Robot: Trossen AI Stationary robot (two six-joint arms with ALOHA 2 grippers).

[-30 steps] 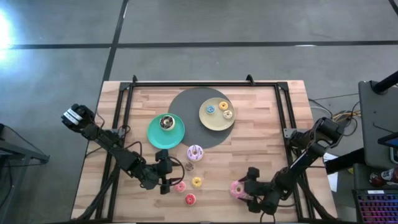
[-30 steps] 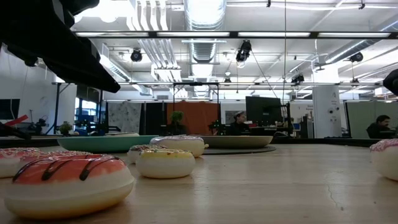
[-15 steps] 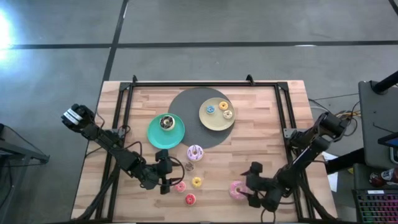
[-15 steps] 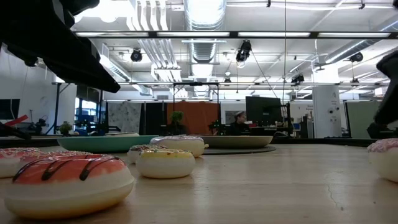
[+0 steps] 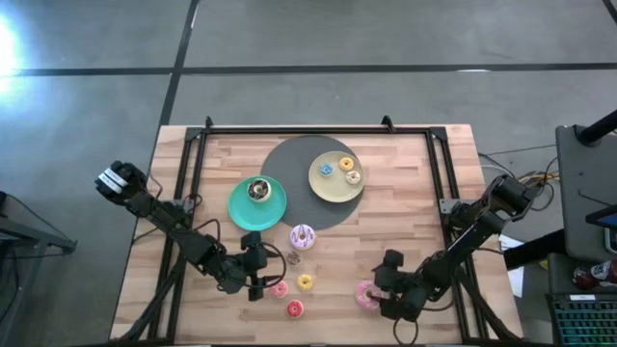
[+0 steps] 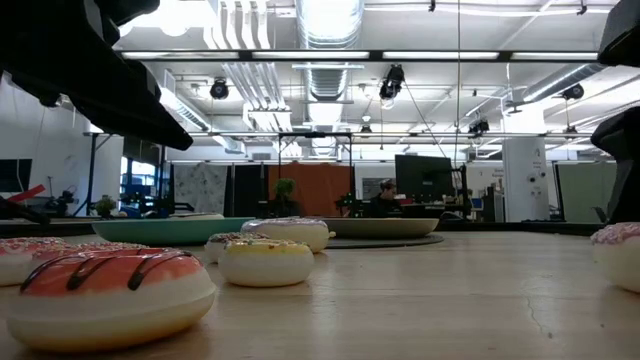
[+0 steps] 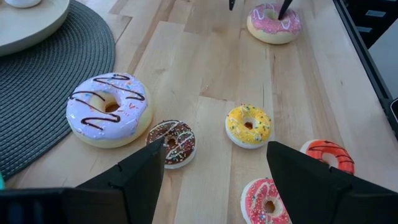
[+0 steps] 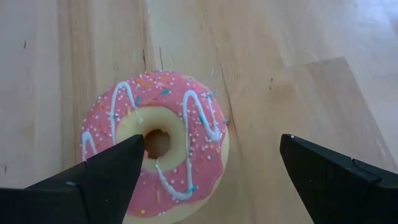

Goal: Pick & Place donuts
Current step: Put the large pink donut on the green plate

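Observation:
A large pink-iced donut [image 8: 155, 155] lies flat on the table near its near edge [image 5: 366, 294]. My right gripper [image 8: 211, 180] hovers just over it, open; one finger stands over the donut's rim, the other over bare wood. My left gripper [image 7: 214, 180] is open above the table [image 5: 258, 275], facing a lilac-white donut [image 7: 109, 118], a small brown one [image 7: 176, 143], a yellow one [image 7: 249, 124], a red one [image 7: 328, 155] and a small pink one [image 7: 264, 202], all flat on the wood.
A teal plate [image 5: 256, 214] holds a brown donut [image 5: 257, 190]. A pale-yellow plate [image 5: 335, 188] on a dark round mat [image 5: 289, 159] holds three small donuts. Bare wood lies toward the right edge. Black frame rails run along both sides of the table.
My right arm has shifted its pose beside the large pink donut, showing larger and higher at the right of the low view. No donut has moved.

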